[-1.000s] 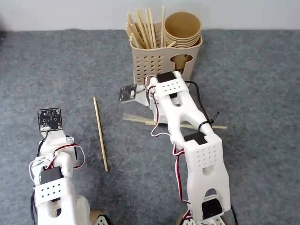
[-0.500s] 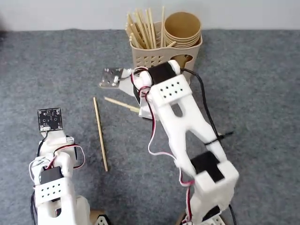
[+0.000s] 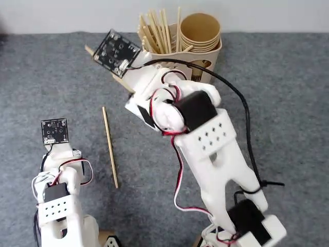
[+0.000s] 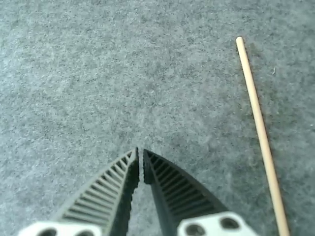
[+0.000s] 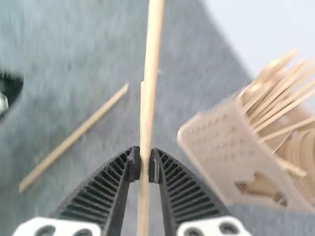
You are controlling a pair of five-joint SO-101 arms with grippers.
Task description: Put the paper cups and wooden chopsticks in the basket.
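Right wrist view: right claw is clamped on a held stick. A 2nd sliver sits alongside it, maybe a 2nd stick, can't confirm. The stick's long axis runs straight out past the jaw tips.

In the high view the held stick lies diagonal, its far tip pointing away from the basket. The basket is just beside the claw, on the side away from the left arm. Judgement: the tip has to swing round over the rim and drop in lengthwise.

The basket already holds the cups and a bundle of sticks.

1 loose stick is still on the mat, between the 2 arms. Its long axis runs away from the arm bases, and it is nearer the left arm.

Left claw is closed, empty, low over the mat, with the loose stick off to 1 side, not touching.

Vs 1 s ago: the right arm was low in front of the basket, over sticks lying crosswise on the mat. 0.5 s ago it had 1 stick lifted. Now the wrist is higher and swung toward the basket's near corner. Left arm and loose stick are unchanged.
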